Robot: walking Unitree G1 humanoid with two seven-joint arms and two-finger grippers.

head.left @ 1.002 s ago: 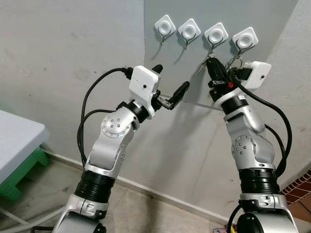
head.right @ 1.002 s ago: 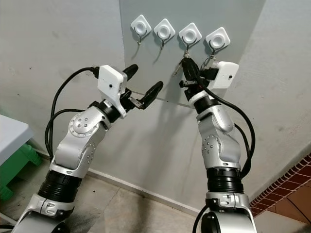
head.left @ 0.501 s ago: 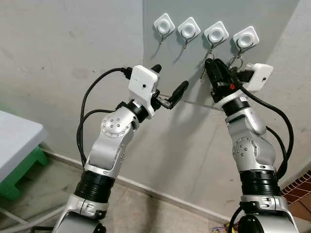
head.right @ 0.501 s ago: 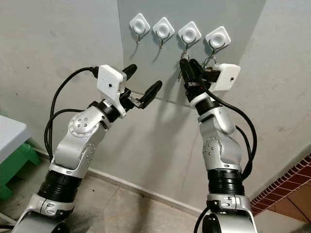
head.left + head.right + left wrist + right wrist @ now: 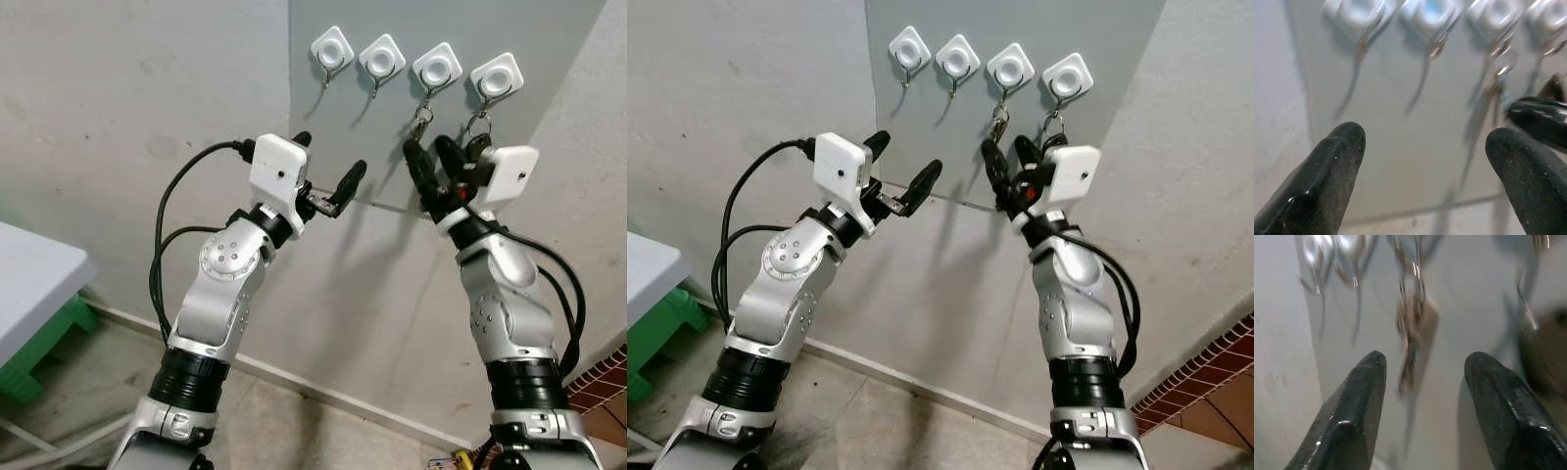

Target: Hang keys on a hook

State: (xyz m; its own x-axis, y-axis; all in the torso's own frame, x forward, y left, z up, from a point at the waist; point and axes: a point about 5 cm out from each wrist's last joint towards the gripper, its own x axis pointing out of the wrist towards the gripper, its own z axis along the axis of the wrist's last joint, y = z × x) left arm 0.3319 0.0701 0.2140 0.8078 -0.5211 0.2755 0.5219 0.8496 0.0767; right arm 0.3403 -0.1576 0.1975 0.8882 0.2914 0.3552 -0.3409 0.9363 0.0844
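Four white square hooks sit in a row on the grey wall panel (image 5: 392, 137). A bunch of keys (image 5: 422, 117) hangs from the third hook (image 5: 437, 69); the right wrist view has the keys (image 5: 1413, 328) dangling just beyond the fingertips. My right gripper (image 5: 429, 159) is open right below the keys, apart from them, with nothing between its fingers. My left gripper (image 5: 326, 162) is open and empty, raised under the first two hooks (image 5: 1435, 10).
The fourth hook (image 5: 496, 77) carries another key ring (image 5: 477, 123) close to my right wrist camera. First hook (image 5: 331, 51) and second hook (image 5: 381, 59) are bare. A white table (image 5: 29, 279) over a green stool (image 5: 44, 343) stands at the far left.
My right gripper has let go of the keys, opened and dropped back below the third hook, where the keys now hang. The left arm shifted slightly left.
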